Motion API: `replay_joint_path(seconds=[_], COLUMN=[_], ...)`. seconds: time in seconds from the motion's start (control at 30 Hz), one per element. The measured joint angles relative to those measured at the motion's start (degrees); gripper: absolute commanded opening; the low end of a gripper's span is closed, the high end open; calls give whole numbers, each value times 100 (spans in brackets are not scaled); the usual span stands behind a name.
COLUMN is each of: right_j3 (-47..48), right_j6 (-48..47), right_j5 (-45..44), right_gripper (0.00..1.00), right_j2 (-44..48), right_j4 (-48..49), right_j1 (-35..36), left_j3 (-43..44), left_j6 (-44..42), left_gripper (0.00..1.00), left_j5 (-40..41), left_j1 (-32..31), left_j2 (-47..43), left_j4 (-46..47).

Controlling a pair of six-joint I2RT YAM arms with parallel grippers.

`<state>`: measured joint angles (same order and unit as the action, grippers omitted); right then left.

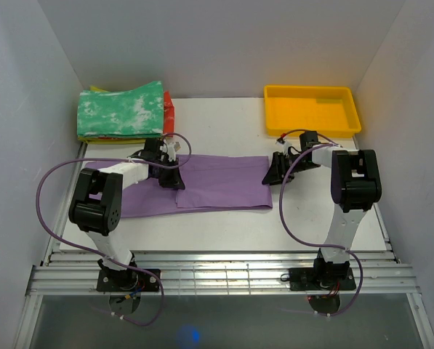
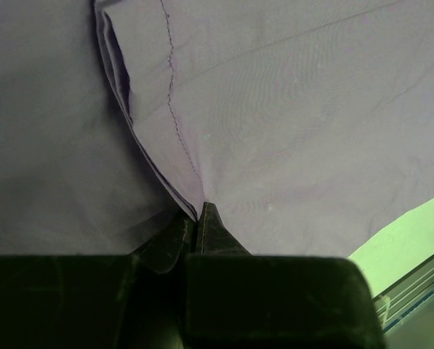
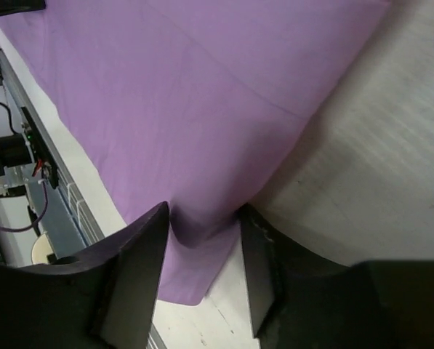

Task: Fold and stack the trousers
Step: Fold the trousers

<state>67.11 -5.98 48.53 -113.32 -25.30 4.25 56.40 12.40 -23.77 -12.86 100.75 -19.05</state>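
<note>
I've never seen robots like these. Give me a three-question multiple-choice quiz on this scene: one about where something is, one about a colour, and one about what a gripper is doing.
1. Where does the yellow tray sit?
A) near left corner
B) far right corner of the table
C) held up by an arm

2. What colour is the top folded garment at the back left?
A) green and white
B) blue
C) black

3. What is the left gripper doing?
A) hanging open in the air
B) shut on a fold of the trousers
C) holding the tray

Answers:
1 B, the top view shows it at the back right.
2 A, mottled green-and-white cloth lies uppermost there.
3 B, the left wrist view shows its fingers closed together with purple cloth pinched between them.
</note>
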Motion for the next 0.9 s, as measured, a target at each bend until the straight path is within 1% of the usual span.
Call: replay_joint_path(seconds=[0.03, 0.07, 0.1, 0.13, 0.17, 0.2, 0.27, 0.33, 0.47, 0.57, 0.77, 0.83, 0.9], right_j3=[9, 17, 20, 26, 33, 39, 63, 74, 98, 98, 133, 267, 468], right_j6=[28, 26, 70, 83, 103, 120, 90, 17, -326, -699, -1504, -1759, -1993], right_j5=[2, -35, -94, -125, -122, -116, -129, -140, -197, -396, -780, -863, -922], right_gripper=[33, 25, 15, 8, 8, 8, 8, 8, 8, 8, 8, 8, 8], right_j2=[-37, -72, -114, -175, -223, -238, -238, -238, -179, -48, 295, 380, 442], right_j4=[33, 63, 98, 129, 144, 140, 122, 83, -181, -533, -1368, -1759, -2085], right_j1=[2, 0, 0, 0, 0, 0, -13, -35, -232, -588, -1412, -1635, -1784], left_j3=[4, 15, 35, 59, 109, 188, 369, 498, 549, 605, 868, 868, 866], left_j6=[-2, -15, -42, -94, -96, -116, -216, -313, -450, -518, -887, -1121, -1364], left_gripper=[11, 16, 30, 39, 46, 58, 75, 98, 98, 98, 98, 98, 98], left_j5=[7, 11, 13, 17, -31, -96, -157, -203, -398, -549, -575, -525, -514], left_j1=[2, 7, 7, 9, 13, 13, 22, 66, 350, 811, 2337, 2876, 3285], left_j2=[2, 7, 15, 33, 59, 83, 105, 94, -229, -743, -1423, -1515, -1526], left_j4=[-11, -28, -48, -70, -116, -186, -334, -444, -807, -1198, -1786, -1967, -2162])
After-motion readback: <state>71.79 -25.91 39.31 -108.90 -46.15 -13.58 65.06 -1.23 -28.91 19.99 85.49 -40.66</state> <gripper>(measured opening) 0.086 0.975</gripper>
